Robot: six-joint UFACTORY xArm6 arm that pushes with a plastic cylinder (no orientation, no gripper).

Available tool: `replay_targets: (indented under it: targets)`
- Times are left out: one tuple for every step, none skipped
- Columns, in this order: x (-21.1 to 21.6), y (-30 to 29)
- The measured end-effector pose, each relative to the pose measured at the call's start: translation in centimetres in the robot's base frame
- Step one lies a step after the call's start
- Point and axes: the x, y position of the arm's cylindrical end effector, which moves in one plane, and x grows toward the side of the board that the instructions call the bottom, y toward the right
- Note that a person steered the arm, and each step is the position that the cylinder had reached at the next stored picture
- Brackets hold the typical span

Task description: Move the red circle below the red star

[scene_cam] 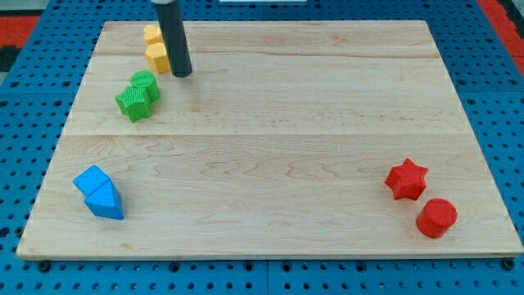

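Note:
The red circle [436, 218] lies near the board's bottom right corner. The red star [407, 179] sits just up and to the left of it, the two close together or touching. My tip [182, 74] rests on the board near the view's top left, far from both red blocks. It stands just to the right of the lower yellow block [156, 57].
Two yellow blocks, the upper one [151, 34], stand at the top left. A green block [146, 84] and a green star [133, 103] lie just below them. A blue cube [91, 180] and a blue triangle [105, 201] lie at the bottom left. The wooden board [270, 147] rests on a blue pegboard.

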Motion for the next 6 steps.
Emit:
replay_targets:
  targets:
    - [4.0,6.1]
    - [5.9,13.5]
    - [8.0,19.5]
    - [10.9,25.9]
    - [14.7,32.4]
    - [21.5,35.1]
